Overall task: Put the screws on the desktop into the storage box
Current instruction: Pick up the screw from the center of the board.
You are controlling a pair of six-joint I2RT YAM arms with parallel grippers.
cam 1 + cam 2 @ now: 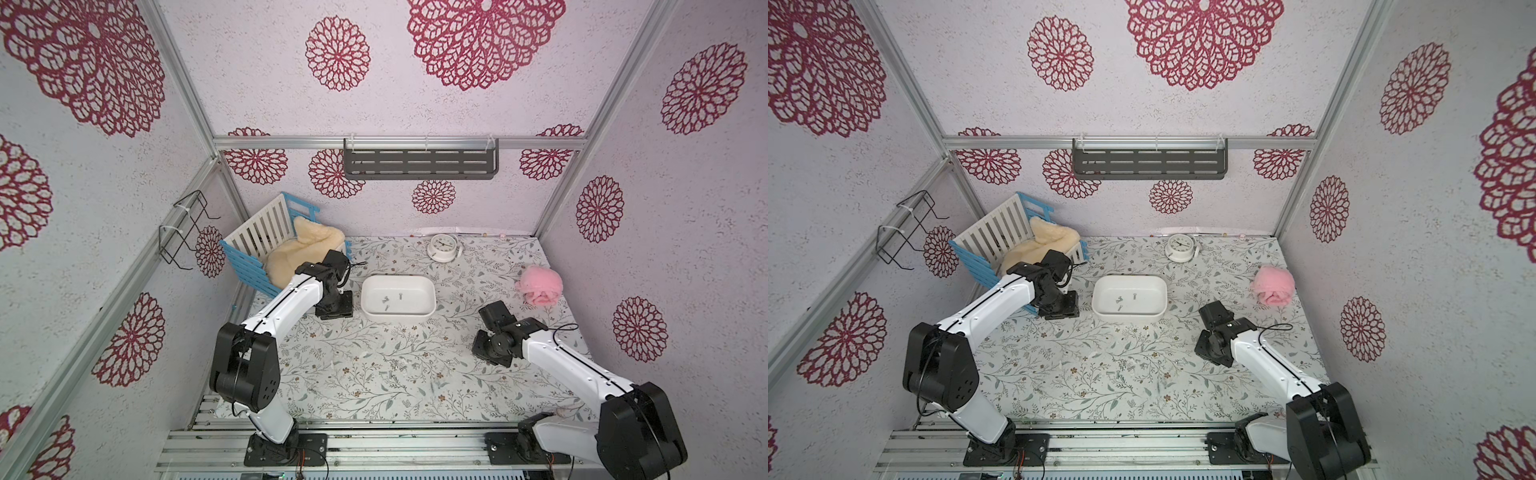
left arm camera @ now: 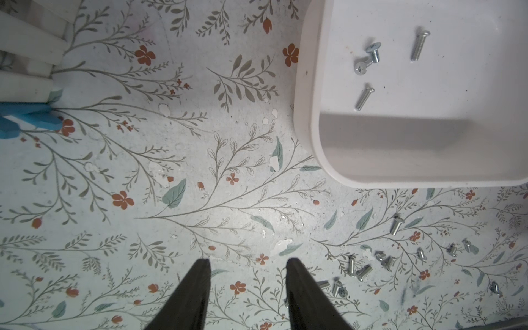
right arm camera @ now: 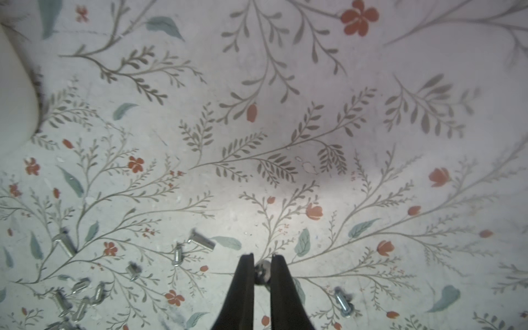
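Now, right claw (image 3: 263, 255) clenched on one small silver-grey metal screw (image 3: 263, 273), over the pale vine-printed tabletop (image 3: 314, 128). White rectangular plastic storage box (image 1: 398, 318) lies farther out from the robot and toward the left arm's side of this claw, near but apart; four screws (image 2: 371, 54) lie inside. Left claw (image 2: 248, 260), released and empty, hangs just beside the box, nearer yet carrying nothing. Loose screws (image 1: 400, 367) scattered on the tabletop, nearer the robot than the box

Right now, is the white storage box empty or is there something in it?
Not empty. The left wrist view shows four screws lying on the floor of the storage box, with most of that floor bare.
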